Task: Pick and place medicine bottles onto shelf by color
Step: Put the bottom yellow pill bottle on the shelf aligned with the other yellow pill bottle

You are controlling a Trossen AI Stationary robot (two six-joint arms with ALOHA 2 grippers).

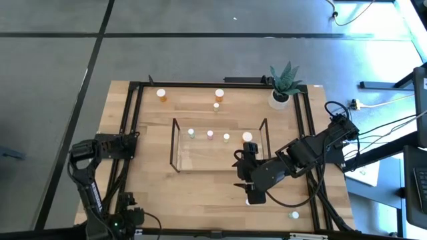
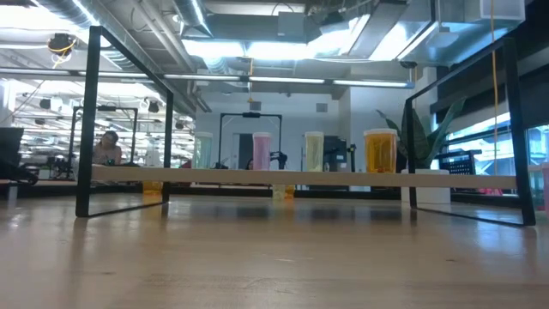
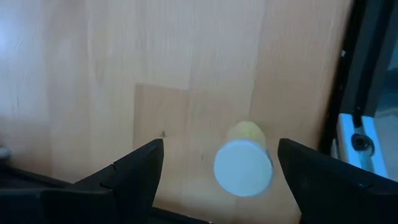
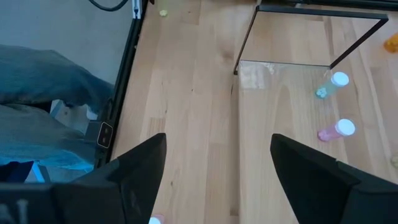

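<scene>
Ten bottles [image 1: 162,95] – one shelf [image 1: 175,144]

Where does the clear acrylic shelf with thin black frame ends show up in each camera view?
High view: the clear acrylic shelf with thin black frame ends sits mid-table, four bottles on it.
Low view: it spans the picture as a pale horizontal board between black end frames.
Left wrist view: not in it.
Right wrist view: its left end shows at upper right.
Shared landmark: the small pink bottle with white cap on the shelf.

Robotics lab: exposed ceiling ducts [image 2: 249,64], workbenches.
</scene>
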